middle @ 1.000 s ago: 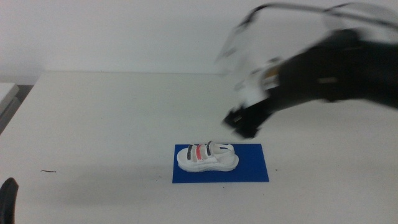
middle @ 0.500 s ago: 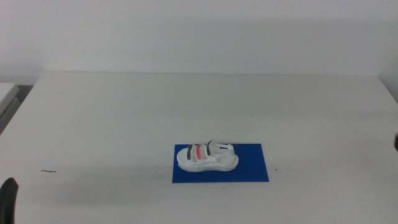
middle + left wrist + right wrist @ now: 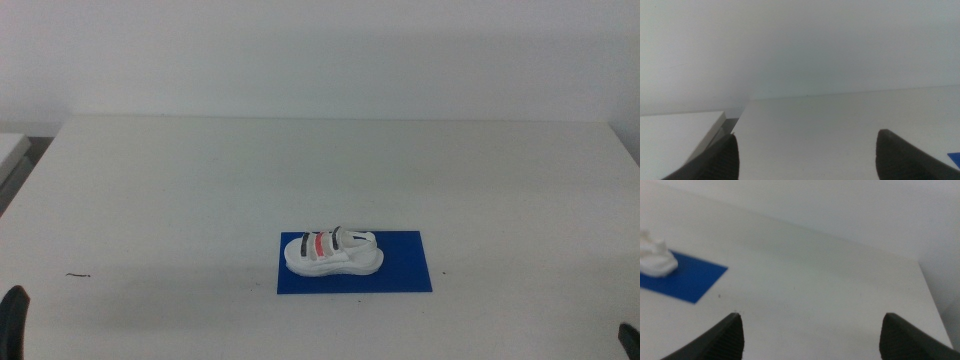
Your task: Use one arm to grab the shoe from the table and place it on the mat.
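The white shoe (image 3: 332,253) with black and red stripes lies on its sole on the deep-blue mat (image 3: 400,268), toward the mat's left end, on the white table (image 3: 200,190). In the right wrist view the shoe's end (image 3: 654,257) and the mat (image 3: 687,278) show far from the jaws. My right gripper (image 3: 810,332) is open and empty; only a dark tip (image 3: 631,340) shows at the bottom right of the middle view. My left gripper (image 3: 807,155) is open and empty, with its tip (image 3: 12,320) at the bottom left.
A second white surface (image 3: 10,150) adjoins the table's left edge, also in the left wrist view (image 3: 675,135). A small dark mark (image 3: 78,275) lies on the table at the left. A plain wall stands behind the table.
The right arm, which hovered above the shoe a second ago, has pulled back out of the middle view to the bottom right. The shoe and mat have not moved.
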### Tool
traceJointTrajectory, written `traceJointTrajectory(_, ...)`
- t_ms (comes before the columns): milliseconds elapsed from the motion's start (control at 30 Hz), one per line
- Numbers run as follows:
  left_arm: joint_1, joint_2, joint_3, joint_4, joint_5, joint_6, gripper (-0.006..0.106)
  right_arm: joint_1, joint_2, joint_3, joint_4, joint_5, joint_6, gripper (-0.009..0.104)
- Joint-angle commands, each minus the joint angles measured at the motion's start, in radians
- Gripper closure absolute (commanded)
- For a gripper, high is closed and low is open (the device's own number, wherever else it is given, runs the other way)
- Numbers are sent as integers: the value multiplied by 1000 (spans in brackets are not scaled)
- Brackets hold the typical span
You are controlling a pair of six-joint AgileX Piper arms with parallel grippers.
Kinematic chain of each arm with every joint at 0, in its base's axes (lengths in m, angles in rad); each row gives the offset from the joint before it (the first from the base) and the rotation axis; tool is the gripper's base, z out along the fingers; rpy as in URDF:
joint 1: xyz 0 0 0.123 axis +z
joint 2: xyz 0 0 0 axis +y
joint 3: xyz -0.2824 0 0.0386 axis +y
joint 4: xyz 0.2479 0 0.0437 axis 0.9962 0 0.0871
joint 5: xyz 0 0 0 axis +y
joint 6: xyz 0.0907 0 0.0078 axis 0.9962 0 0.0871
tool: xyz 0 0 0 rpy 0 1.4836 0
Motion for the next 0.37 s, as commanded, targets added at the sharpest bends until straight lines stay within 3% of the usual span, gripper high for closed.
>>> traceJointTrajectory(0,-1,5,1,-4,-12,-3,7,-9,-40,7,-22,59,-8,3)
traceJointTrajectory(100,-1,5,1,-4,-12,-3,7,-9,-171,7,-29,51,-8,3)
traceJointTrajectory(333,-1,5,1,-4,-12,-3,7,-9,-184,7,-29,54,-8,3)
